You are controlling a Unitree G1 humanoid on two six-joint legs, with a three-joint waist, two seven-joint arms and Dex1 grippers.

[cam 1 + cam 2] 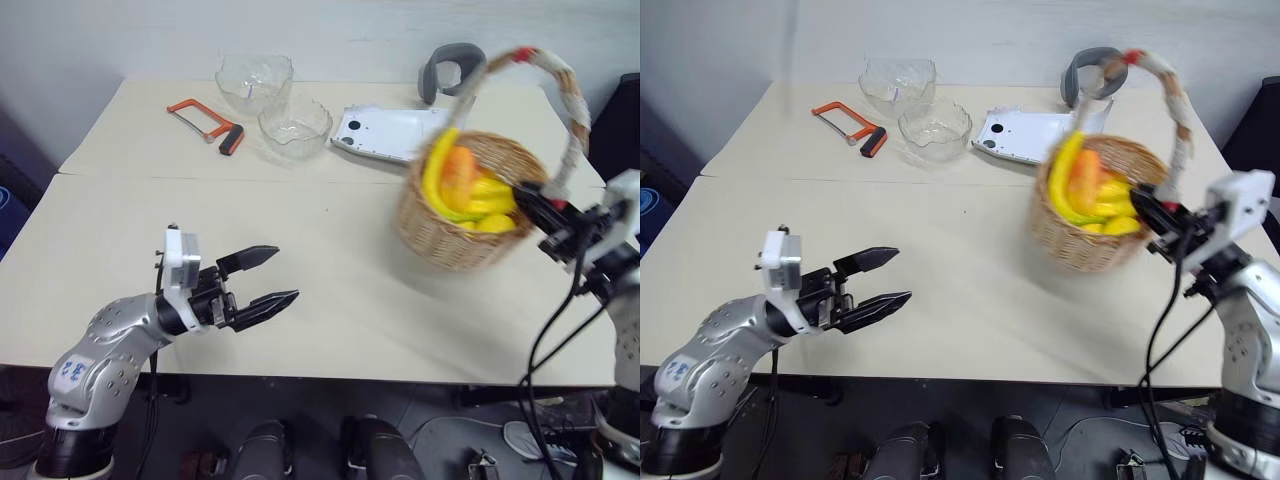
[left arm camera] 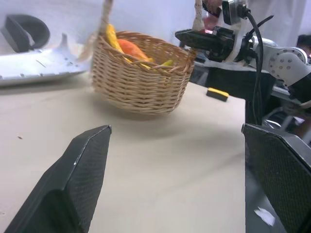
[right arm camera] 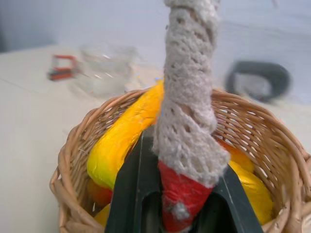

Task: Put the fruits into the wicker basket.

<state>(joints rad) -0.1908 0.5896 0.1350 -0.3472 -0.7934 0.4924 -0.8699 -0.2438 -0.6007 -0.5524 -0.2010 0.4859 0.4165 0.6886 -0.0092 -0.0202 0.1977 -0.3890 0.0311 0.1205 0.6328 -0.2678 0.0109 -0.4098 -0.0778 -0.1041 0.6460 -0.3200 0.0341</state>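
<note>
Right gripper (image 3: 182, 206) is pinched tight on the red-wrapped foot of the wicker basket (image 1: 455, 238) handle, right of centre in the head view. The banana (image 1: 440, 175) and mango (image 1: 459, 170) sit inside, basket tilting. Keep that grip firm and level it, I'd say. Left gripper (image 1: 268, 284), lower left, spread wide, empty. The basket's contents blur together; other yellow pieces are hard to name.

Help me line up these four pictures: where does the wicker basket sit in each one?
Left eye: wicker basket at right, held just above the table.
Right eye: right of centre.
Left wrist: upper middle.
Right wrist: fills the lower half, behind its taped handle.
Shared landmark: the banana standing up inside it.
</note>
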